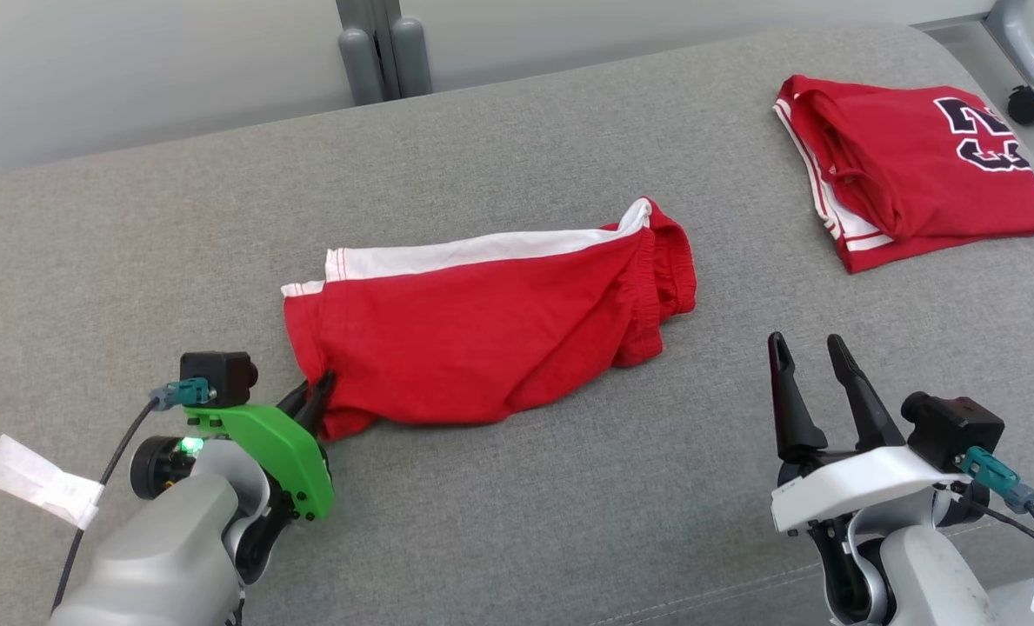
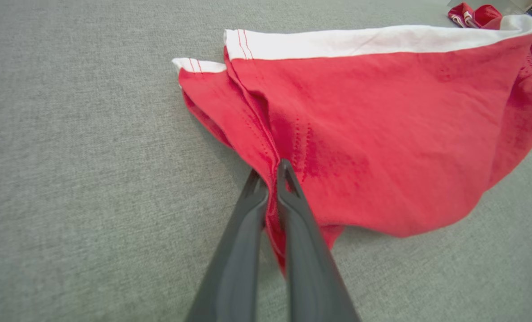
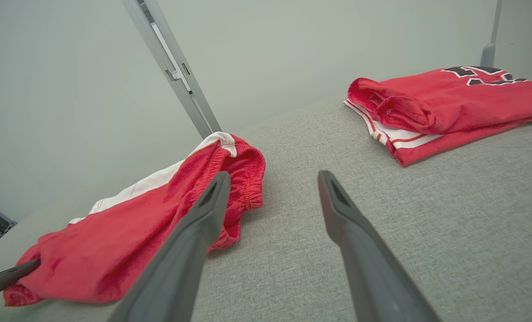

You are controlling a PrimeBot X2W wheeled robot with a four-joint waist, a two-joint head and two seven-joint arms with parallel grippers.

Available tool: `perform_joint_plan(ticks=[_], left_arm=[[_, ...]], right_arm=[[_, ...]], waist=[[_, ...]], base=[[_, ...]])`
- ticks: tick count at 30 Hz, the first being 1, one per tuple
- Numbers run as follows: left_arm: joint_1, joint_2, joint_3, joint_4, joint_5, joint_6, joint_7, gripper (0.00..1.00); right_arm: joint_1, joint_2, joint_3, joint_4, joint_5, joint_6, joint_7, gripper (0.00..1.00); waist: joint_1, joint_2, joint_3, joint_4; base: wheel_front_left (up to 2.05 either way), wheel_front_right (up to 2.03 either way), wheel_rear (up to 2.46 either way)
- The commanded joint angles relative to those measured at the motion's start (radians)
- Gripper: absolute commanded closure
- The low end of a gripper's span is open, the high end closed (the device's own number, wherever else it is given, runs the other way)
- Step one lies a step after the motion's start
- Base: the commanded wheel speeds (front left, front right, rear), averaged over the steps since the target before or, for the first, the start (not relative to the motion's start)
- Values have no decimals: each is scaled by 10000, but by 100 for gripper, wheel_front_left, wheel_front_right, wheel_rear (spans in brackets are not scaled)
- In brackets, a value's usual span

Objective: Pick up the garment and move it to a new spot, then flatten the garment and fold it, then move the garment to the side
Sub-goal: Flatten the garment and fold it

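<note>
We log the left gripper [image 1: 318, 389] clamped on the near corner of the shorts [image 1: 482, 339], which lie mid-cushion [image 1: 525, 522], and the right gripper [image 1: 808, 346] spread wide and empty; so thin a one-corner pinch may slip on lifting.

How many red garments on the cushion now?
2. The red shorts lie mid-surface, corner pinched by the left pincer; a folded red jersey sits far right. Nothing else seems hidden.

Grey fabric-covered tabletop [image 1: 517, 522] in front of me, plain pale wall [image 1: 134, 69] behind, grey metal post [image 1: 383, 43], caster wheel [image 1: 1028, 104] far right.
</note>
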Motion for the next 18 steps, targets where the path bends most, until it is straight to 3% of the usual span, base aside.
perform_joint_plan(ticks=[1,2,8,18], left_arm=[[213,-12,66,28,58,38,-51,61],[240,-37,88,39,111,88,-64,0],[439,-63,1011,-297,721,405,-86,0],[2272,334,4746,-2629,3571,1308,-83,0]], right_arm=[[156,-24,14,-45,18,-18,68,0],[160,-24,39,-50,24,-18,75,0],[206,-24,45,-48,-39,-18,101,0],[585,-24,-227,-234,-294,-19,96,0]], waist=[[0,-1,-150,126],[0,-1,-159,115],[0,-1,-466,111],[0,-1,-1268,530]], base=[[0,0,0],[0,0,0],[0,0,0],[0,0,0]])
